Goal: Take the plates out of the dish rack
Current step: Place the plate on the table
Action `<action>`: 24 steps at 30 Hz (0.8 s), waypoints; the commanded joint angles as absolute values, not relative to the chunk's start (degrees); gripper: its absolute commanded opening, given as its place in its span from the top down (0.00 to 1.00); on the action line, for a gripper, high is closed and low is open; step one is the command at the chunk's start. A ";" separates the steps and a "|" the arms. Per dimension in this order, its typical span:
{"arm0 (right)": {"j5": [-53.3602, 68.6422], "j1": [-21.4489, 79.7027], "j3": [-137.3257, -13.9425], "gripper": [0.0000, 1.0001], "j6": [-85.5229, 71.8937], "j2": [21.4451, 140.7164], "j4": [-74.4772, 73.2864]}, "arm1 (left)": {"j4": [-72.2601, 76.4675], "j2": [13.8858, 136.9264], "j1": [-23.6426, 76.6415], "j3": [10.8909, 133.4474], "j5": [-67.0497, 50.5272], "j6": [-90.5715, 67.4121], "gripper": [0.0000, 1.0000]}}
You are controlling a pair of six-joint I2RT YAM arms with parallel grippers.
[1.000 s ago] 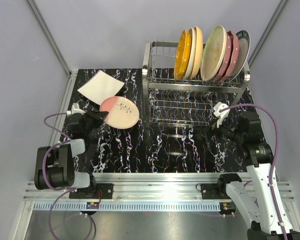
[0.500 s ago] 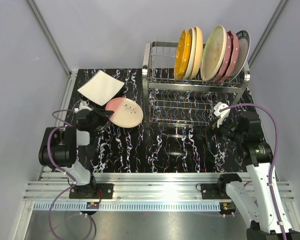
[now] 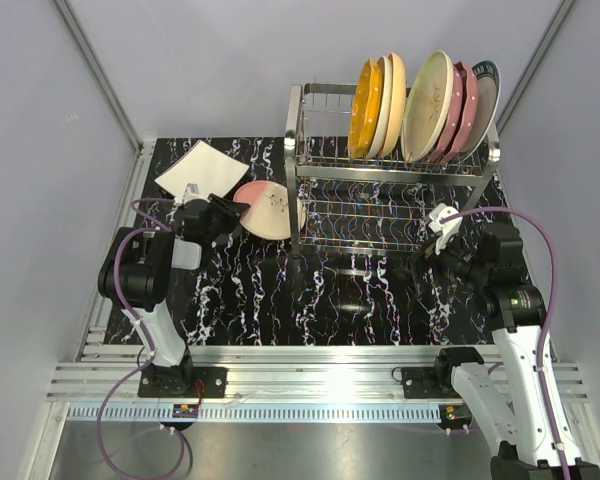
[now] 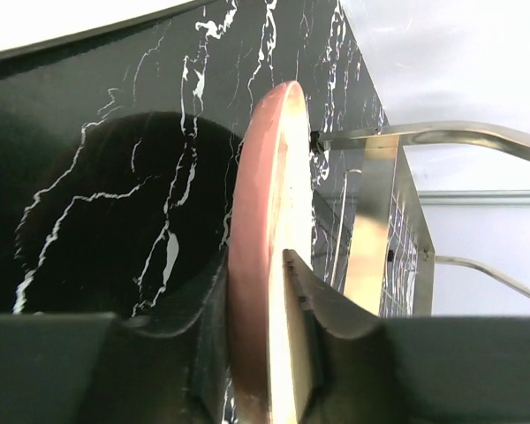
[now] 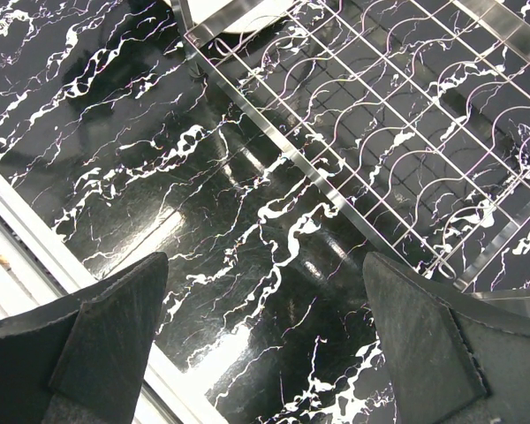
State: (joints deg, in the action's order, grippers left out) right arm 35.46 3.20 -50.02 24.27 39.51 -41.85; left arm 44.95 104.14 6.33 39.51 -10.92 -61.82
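The chrome dish rack (image 3: 390, 190) stands at the back right; several plates (image 3: 425, 105) stand upright in its upper tier, yellow-orange, cream, pale green, pink and dark-rimmed. My left gripper (image 3: 225, 213) is opening at the rim of a pink-cream plate (image 3: 268, 211) with a twig motif, tilted beside the rack's left end. In the left wrist view the plate (image 4: 269, 230) shows edge-on between my fingers. A white square plate (image 3: 202, 172) lies flat at the back left. My right gripper (image 3: 427, 255) is open and empty in front of the rack's lower tier (image 5: 406, 124).
The black marbled table top (image 3: 310, 300) spreads in front of the rack. A metal rail (image 3: 310, 365) runs along the near edge. Grey walls and slanted frame posts (image 3: 95, 70) close in the back and sides.
My left gripper has carried the pink-cream plate to the right and farther back, up beside the rack's left end, and tilted it. The right arm has not moved.
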 commanded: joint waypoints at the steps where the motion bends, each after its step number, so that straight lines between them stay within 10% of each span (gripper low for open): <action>1: 35.42 2.64 -49.92 0.00 25.14 39.29 -41.05 | 52.48 105.11 7.64 42.71 -6.95 -62.40 0.64; 24: 35.42 2.20 -49.75 0.00 25.49 37.88 -41.13 | 29.05 96.25 7.91 40.51 6.66 -50.01 0.37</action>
State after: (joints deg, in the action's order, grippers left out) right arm 35.46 2.66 -49.80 24.53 38.41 -41.87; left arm 31.55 100.75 7.86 39.72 -0.03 -52.93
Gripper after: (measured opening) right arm 0.994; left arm 0.621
